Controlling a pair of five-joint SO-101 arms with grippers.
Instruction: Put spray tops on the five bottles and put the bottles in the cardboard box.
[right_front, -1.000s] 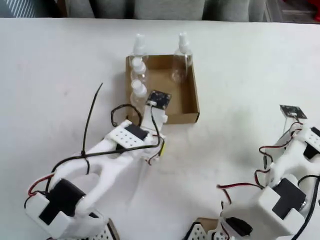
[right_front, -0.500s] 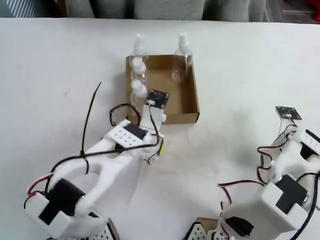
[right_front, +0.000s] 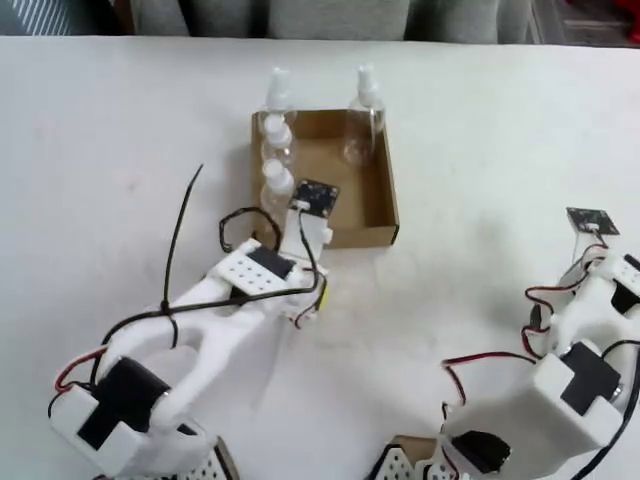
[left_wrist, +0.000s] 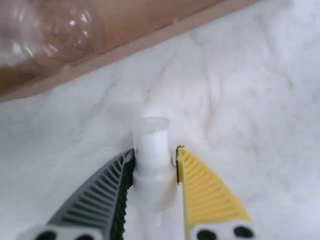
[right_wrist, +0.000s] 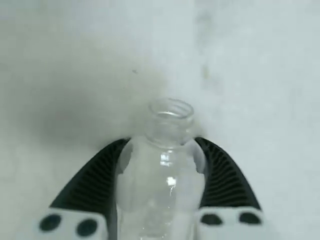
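left claw (left_wrist: 155, 153) is gripping the spray top (left_wrist: 151, 142) mid-counter (right_front: 480, 120), just beside the cardboard box (left_wrist: 125, 47). right claw (right_wrist: 162, 144) is clamping the uncapped bottle (right_wrist: 169, 125) near the counter's right edge, neck pointing out past its tips. The two are sitting well apart.

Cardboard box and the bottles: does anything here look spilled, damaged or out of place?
Nothing stands out. Four capped bottles sit in the cardboard box. The left gripper holds a spray top, the right gripper an open bottle without one. No spill or damage shows.
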